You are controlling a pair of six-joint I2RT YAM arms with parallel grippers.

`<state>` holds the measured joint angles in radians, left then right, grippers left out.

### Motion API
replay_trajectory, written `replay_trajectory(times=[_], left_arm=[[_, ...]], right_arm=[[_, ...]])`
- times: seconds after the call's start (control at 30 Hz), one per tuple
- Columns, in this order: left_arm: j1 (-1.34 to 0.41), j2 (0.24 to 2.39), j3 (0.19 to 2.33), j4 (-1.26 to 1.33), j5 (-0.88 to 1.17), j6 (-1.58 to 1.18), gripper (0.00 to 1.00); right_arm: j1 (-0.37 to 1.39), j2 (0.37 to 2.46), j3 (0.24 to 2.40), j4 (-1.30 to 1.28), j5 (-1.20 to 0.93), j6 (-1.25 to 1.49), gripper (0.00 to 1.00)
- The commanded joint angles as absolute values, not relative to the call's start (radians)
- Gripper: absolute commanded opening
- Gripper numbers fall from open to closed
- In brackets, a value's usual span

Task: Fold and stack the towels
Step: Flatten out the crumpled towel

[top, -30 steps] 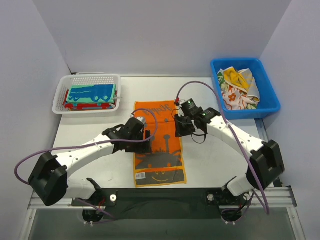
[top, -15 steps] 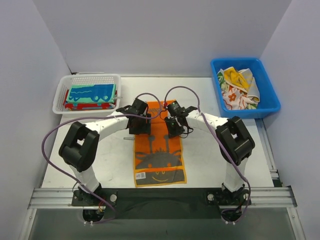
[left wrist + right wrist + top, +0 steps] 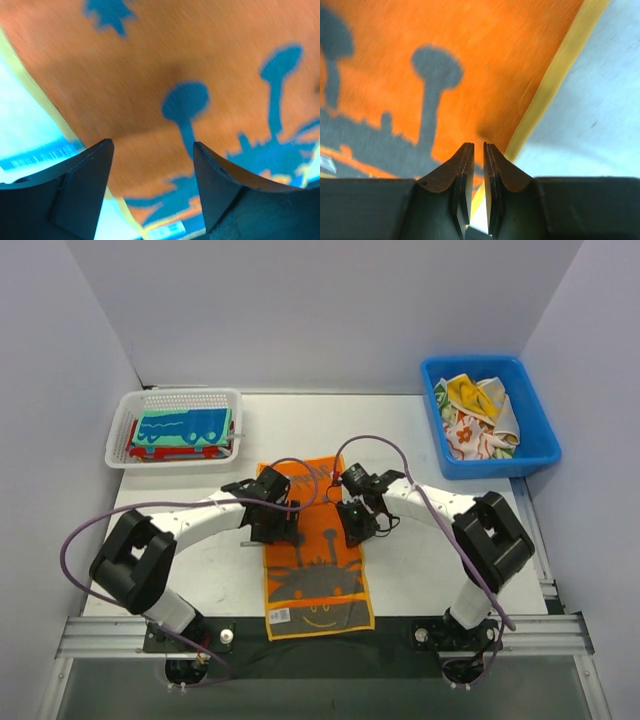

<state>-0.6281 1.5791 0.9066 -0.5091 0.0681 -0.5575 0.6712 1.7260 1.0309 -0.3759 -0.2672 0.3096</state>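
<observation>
Matt woven cloth towel; glossy plastic bin

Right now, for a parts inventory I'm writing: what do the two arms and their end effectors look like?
The left arm and right arm each have white links, black joints and a looping purple cable. The left end effector and right end effector have dark, wedge-shaped fingers.

Pale lavender walls enclose a white table.

White mesh basket sits back-left on the table, blue bin back-right.
</observation>
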Motion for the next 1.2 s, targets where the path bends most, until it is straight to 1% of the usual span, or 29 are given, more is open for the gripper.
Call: replay_trajectory(times=[0.0, 0.1, 0.13, 0.2, 0.23, 0.33, 0.4, 0.43, 0.5, 0.6, 0.7, 0.73, 0.9, 1.17], left_arm=[[-0.647, 1.478, 0.939, -0.58, 0.104, -0.569, 0.76], [-0.626, 1.466, 1.026, -0.643, 0.036, -0.519, 0.82], [-0.594, 1.473, 1.095, -0.658, 0.008, -0.477, 0.83], [-0.551, 1.506, 1.156, -0.684, -0.069, -0.44, 0.84], [-0.513, 1.522, 1.193, -0.684, -0.087, -0.405, 0.84], [-0.465, 1.62, 1.314, -0.68, -0.156, -0.341, 0.83], [-0.437, 1.707, 1.402, -0.678, -0.179, -0.318, 0.83], [-0.433, 1.738, 1.428, -0.678, -0.192, -0.299, 0.81], [-0.42, 1.819, 1.504, -0.676, -0.216, -0.285, 0.78], [-0.404, 1.923, 1.599, -0.676, -0.256, -0.255, 0.73], [-0.385, 2.006, 1.664, -0.677, -0.279, -0.235, 0.7], [-0.382, 2.023, 1.677, -0.678, -0.282, -0.229, 0.68], [-0.368, 2.108, 1.729, -0.678, -0.308, -0.216, 0.66], [-0.362, 2.189, 1.75, -0.678, -0.281, -0.207, 0.65]], right_arm=[[0.684, 1.629, 1.066, -0.514, -0.292, 0.269, 0.16], [0.661, 1.589, 1.159, -0.535, -0.246, 0.204, 0.21], [0.647, 1.586, 1.21, -0.537, -0.236, 0.184, 0.28], [0.602, 1.598, 1.271, -0.537, -0.212, 0.131, 0.38], [0.585, 1.609, 1.302, -0.537, -0.201, 0.109, 0.44], [0.525, 1.678, 1.425, -0.531, -0.209, 0.057, 0.55], [0.503, 1.736, 1.498, -0.522, -0.21, 0.032, 0.59], [0.486, 1.756, 1.518, -0.508, -0.212, 0.026, 0.63], [0.474, 1.807, 1.577, -0.499, -0.212, 0.009, 0.67], [0.446, 1.877, 1.627, -0.439, -0.222, 0.008, 0.67], [0.425, 1.948, 1.684, -0.405, -0.239, -0.029, 0.63], [0.422, 1.968, 1.699, -0.4, -0.241, -0.04, 0.59], [0.411, 2.085, 1.769, -0.376, -0.252, -0.048, 0.49], [0.413, 2.189, 1.815, -0.333, -0.264, -0.028, 0.48]])
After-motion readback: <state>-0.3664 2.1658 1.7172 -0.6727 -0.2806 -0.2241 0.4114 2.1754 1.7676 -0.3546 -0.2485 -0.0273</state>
